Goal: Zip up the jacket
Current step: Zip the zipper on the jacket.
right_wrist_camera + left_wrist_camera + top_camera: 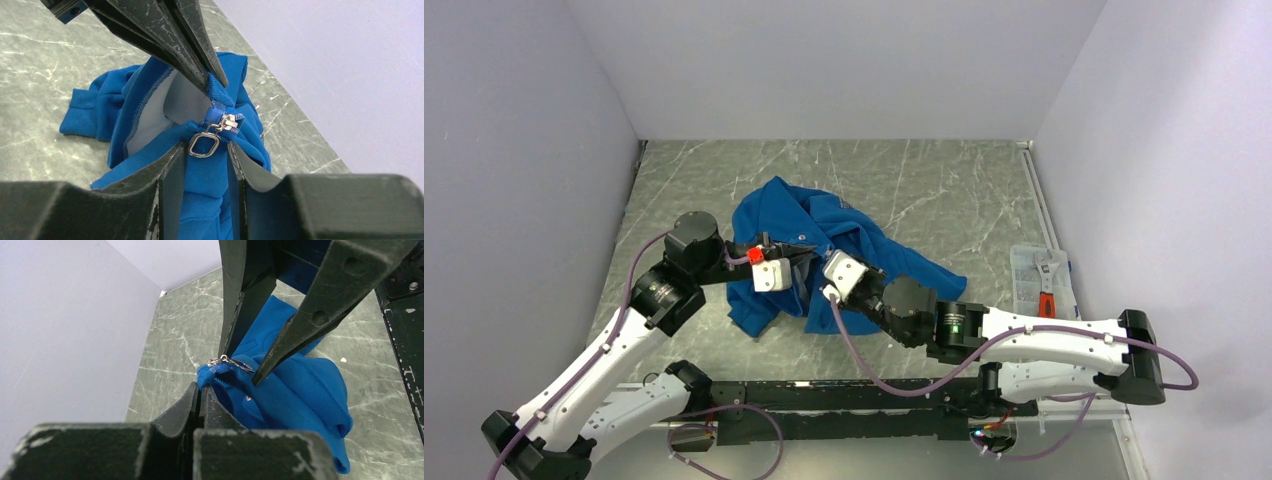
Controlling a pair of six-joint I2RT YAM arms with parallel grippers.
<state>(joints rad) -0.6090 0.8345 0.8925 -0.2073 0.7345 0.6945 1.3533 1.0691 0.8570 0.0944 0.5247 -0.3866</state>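
Note:
The bright-blue jacket (844,240) lies bunched in the middle of the table, its pale lining (155,117) showing. My left gripper (796,262) is shut on the jacket's edge (210,375), just by the zipper's end, and holds it up. The silver zipper slider with its ring pull (205,143) hangs right below that hold. My right gripper (207,150) is open, its fingers (172,165) standing either side of a fold of blue cloth, with the ring pull between the tips. From the left wrist view its fingertips (256,380) flank the slider (225,360).
A clear plastic box (1024,262) with a red-handled tool (1046,300) stands at the right edge of the table. Pale walls close in the left, back and right sides. A jacket sleeve (929,278) trails toward the right arm.

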